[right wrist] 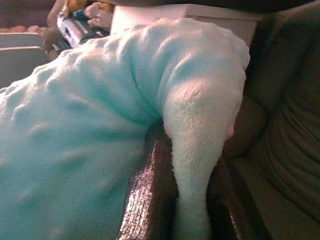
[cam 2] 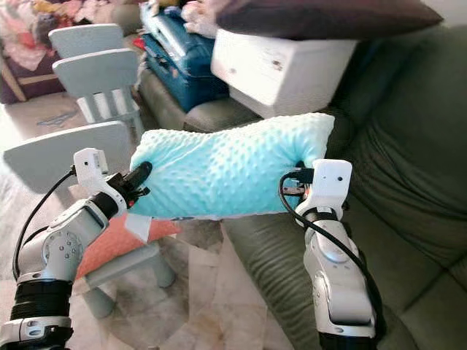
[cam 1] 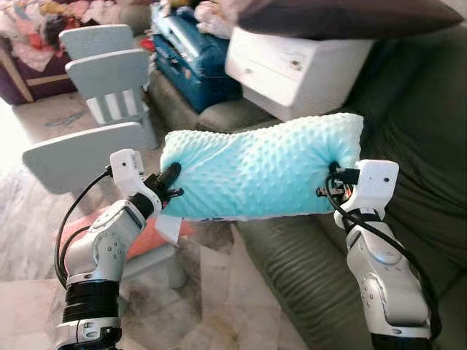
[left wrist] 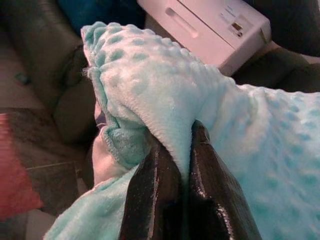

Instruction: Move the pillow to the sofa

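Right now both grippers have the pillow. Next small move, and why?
Probably carry it right and lower it. The left gripper and right gripper pinch opposite ends of the turquoise pillow, which hangs partly past the sofa edge, above floor.

A home living room; green sofa (cam 1: pixel 408 146), child's chairs (cam 1: pixel 109 80), suitcase (cam 1: pixel 190 55).

Aqua dotted pillow (cam 1: pixel 263 173) held up in air betw both grippers. Left gripper (cam 1: pixel 169 183) pinches its left end, right gripper (cam 1: pixel 333 180) its right end, fingers sunk into fabric. Pillow hangs over front edge of dark green sofa (cam 1: pixel 408 146). White box (cam 1: pixel 292 65) & blue case (cam 1: pixel 191 55) on sofa behind. Pale blue chairs (cam 1: pixel 109 87) at left, orange cushion (cam 1: pixel 149 233) below left arm.
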### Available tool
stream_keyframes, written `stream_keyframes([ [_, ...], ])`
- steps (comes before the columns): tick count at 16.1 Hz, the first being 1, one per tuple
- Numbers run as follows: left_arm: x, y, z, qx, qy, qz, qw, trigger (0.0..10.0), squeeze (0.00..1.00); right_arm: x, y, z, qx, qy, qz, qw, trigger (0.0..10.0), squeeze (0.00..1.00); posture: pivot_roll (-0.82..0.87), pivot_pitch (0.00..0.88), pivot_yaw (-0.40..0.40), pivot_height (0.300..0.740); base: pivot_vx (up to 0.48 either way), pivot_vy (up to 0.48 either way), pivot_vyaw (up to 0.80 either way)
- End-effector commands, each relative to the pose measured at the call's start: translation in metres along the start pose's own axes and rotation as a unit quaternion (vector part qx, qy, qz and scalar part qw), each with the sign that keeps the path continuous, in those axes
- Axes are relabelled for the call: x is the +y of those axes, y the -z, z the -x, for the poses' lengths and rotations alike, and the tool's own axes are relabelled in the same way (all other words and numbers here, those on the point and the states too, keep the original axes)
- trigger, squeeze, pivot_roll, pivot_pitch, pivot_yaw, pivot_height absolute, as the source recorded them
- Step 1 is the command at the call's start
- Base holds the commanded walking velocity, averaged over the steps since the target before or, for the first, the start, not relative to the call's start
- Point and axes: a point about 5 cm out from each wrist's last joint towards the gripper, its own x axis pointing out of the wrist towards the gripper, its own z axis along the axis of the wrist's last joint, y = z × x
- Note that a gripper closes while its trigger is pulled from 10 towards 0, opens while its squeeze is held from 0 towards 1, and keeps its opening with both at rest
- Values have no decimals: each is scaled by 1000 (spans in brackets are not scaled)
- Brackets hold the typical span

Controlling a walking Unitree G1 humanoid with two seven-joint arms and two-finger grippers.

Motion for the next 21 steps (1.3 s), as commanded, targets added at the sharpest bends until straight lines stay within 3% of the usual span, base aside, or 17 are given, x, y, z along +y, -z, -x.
stream_keyframes([
  [1, 2, -5, 1, -3, -4, -3, 1000, 10000, 0, 0, -6, 0, -12, 2, 0, 1000, 10000, 0, -100, 77, -62, 740, 0, 480, 0],
  [5, 0, -4, 0, -4, 3, -8, 1000, 10000, 0, 0, -6, 0, -11, 2, 0, 1000, 10000, 0, -101, 76, -59, 740, 0, 452, 0],
  [19, -9, 1, 1, 14, 40, -28, 999, 10000, 0, 0, -3, -1, -6, 5, 3, 1000, 10000, 0, -103, 76, -56, 740, 0, 0, 0],
  [21, -8, 3, 2, 20, 39, -36, 998, 10000, 0, 0, -4, -1, -6, 4, 3, 1000, 10000, 0, -102, 74, -56, 740, 0, -467, 0],
])
